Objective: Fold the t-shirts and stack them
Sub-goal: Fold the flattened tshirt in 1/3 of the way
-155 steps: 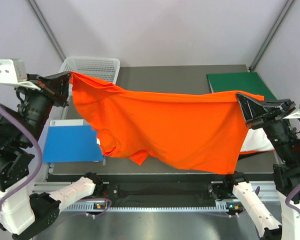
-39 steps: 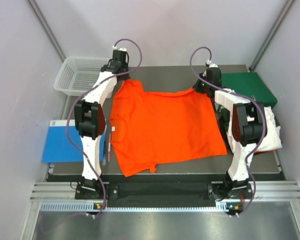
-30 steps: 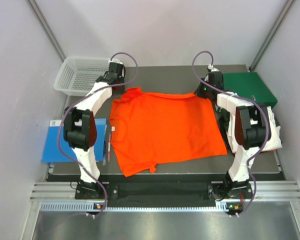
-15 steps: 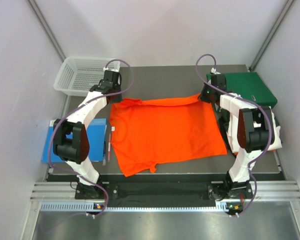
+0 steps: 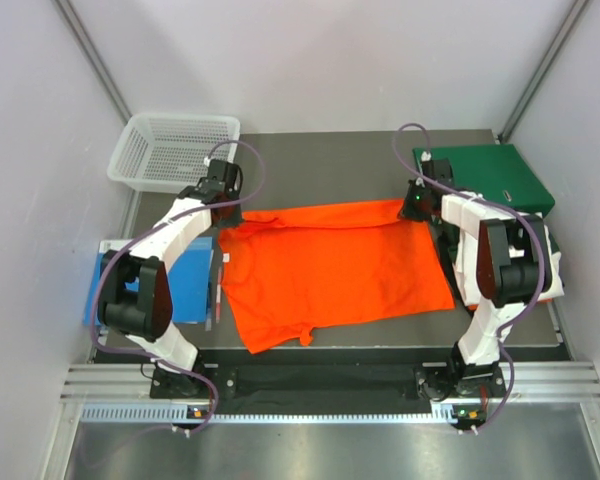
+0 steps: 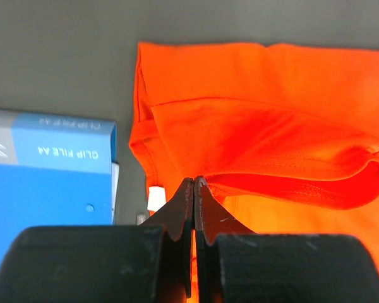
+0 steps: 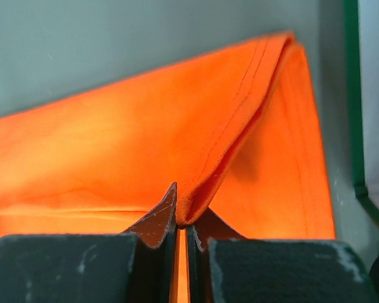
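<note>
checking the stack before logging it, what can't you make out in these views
Top external: white cloth at the right edge, mostly hidden by the right arm; folded or not, one piece or several, unclear.
Left wrist: near part of the orange t-shirt, behind the left end effector.
Right wrist: green binder, cut off by the right edge.

White t-shirt (image 5: 553, 272) mostly hidden behind right arm (image 5: 505, 262).
</note>
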